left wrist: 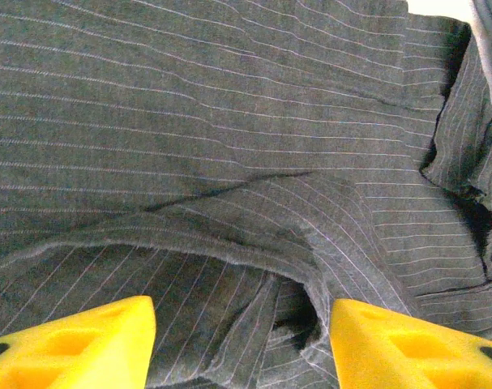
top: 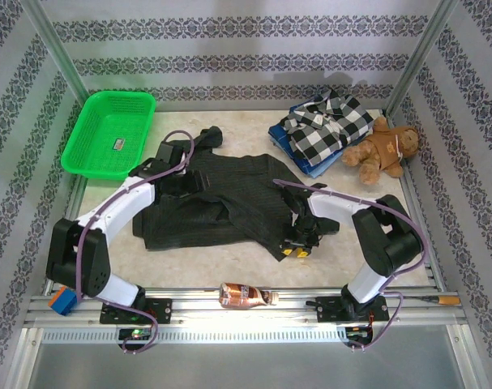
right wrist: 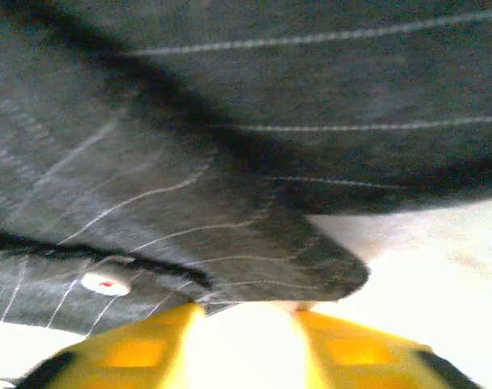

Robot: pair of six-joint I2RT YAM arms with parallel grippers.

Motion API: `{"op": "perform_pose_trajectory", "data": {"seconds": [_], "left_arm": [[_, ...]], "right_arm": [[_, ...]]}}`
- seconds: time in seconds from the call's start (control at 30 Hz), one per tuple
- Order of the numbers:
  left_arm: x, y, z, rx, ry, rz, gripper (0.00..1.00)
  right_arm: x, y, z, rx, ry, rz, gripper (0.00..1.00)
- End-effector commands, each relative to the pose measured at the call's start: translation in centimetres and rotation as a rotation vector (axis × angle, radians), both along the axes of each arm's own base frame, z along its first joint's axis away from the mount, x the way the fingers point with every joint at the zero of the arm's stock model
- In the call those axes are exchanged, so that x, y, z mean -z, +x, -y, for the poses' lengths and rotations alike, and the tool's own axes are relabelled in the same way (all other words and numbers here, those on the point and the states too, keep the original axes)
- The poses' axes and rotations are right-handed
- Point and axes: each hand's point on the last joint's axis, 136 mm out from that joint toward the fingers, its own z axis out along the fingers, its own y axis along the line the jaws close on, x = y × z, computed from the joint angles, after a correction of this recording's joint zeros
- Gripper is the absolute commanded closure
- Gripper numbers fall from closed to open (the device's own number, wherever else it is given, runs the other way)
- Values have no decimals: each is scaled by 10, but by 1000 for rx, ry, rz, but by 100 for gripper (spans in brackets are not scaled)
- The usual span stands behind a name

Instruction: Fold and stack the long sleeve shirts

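Two claws work one dark shirt (top: 221, 207), which lies rumpled across the middle of the table (top: 254, 271), close beside the green basket (top: 108, 134) at the far left. The left claw (left wrist: 241, 328) hovers well above the shirt's far left part. Its yellow fingers (left wrist: 83, 344) stand apart with a raised fold of pinstriped cloth below the gap, and a good grip there calls for closing squarely across that ridge, taking one hem rather than a bunch of layers. At the shirt's near right edge, the right claw (right wrist: 241, 316) holds its fingers close at a corner of the hem beside a small white button (right wrist: 106, 283); whether they actually bite the cloth cannot be told. The step looks like seizing two edges to fold the shirt, so both holds should be sure before any lift, and the arms should move together to keep the cloth flat. At the far right, the checked shirt (top: 327, 121) lies on a blue garment (top: 298, 154), the likely stacking spot, just beside a teddy bear (top: 383, 150) best left alone.
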Motion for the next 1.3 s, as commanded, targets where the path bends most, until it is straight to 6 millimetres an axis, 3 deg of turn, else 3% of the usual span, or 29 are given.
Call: {"op": "perform_pose_trajectory", "data": {"seconds": [0.0,0.17,0.3,0.4,0.53,0.63,0.67,0.87,1.0,1.27], "left_arm": [[-17,0,-10,-67,-13,70,33],[-9,-22,-19,-123,-30,59,15],[0,-38,-31,-195,-41,64,2],[2,-44,-33,-223,-68,77,0],[6,-52,-36,-239,-75,66,0],[3,-56,-36,-233,-74,69,0],[1,-57,-37,-230,-71,76,0],[-19,-62,-51,-240,-36,157,0],[-31,-68,-55,-244,-46,195,0],[-35,-85,-69,-276,-24,196,0]], "right_arm": [[1,66,-25,-56,47,265,84],[-25,77,-31,-76,69,324,99],[-56,83,-38,-102,112,384,100],[-61,77,-40,-112,131,363,100],[-52,67,-34,-117,113,327,100],[-50,53,-36,-117,144,278,52],[-46,47,-34,-117,136,254,46],[-14,31,-30,-92,102,166,40],[3,34,-24,-70,46,165,39],[29,40,-12,-85,-66,150,41]]}}
